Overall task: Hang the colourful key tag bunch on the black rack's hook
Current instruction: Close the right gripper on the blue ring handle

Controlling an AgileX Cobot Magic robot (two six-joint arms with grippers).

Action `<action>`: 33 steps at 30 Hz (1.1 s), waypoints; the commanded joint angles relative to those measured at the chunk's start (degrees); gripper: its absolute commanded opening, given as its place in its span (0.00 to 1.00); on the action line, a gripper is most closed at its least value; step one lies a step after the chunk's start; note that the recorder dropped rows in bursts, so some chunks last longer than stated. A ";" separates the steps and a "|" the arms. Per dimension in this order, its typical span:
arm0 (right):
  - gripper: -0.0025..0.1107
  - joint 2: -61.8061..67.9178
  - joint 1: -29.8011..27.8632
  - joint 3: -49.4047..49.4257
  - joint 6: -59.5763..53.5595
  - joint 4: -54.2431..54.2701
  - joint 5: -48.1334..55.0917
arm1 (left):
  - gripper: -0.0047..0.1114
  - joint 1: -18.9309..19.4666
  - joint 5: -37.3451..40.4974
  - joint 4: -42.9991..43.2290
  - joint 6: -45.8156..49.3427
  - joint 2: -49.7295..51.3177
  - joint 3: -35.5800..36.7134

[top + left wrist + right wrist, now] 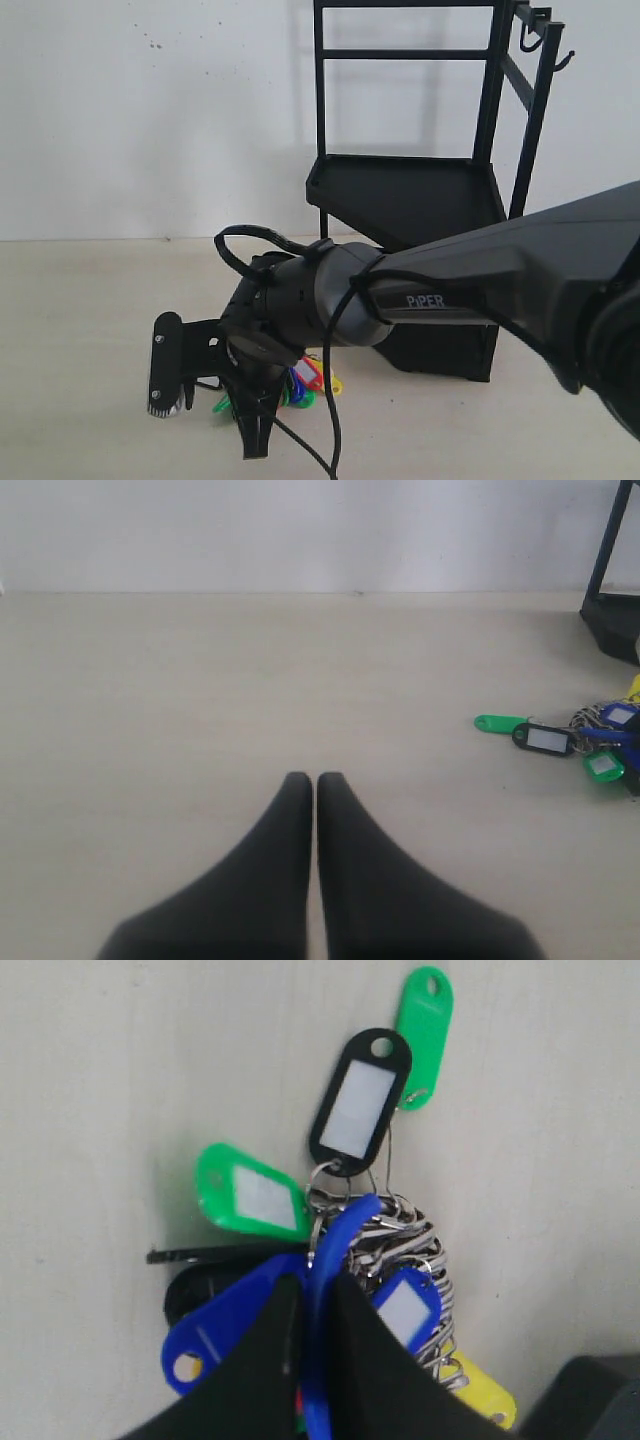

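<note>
The right gripper (312, 1295) is pinched on the blue sleeve of the colourful key tag bunch (395, 1245), which is lying on the table (90, 300) before the black rack (410, 190). The left gripper (316, 780), pressed together on nothing, is farther off. In the exterior view the hook (566, 60) is found between 1 and 2 o'clock from the bunch, and one bunch, one rack and two prongs are counted, the other being a rounder curled hook (530, 38).
</note>
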 commanded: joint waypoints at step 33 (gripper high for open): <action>0.22 2.79 -0.88 -1.63 1.06 -1.37 -0.75 | 0.08 0.21 -0.86 -0.52 -0.60 -0.12 -0.08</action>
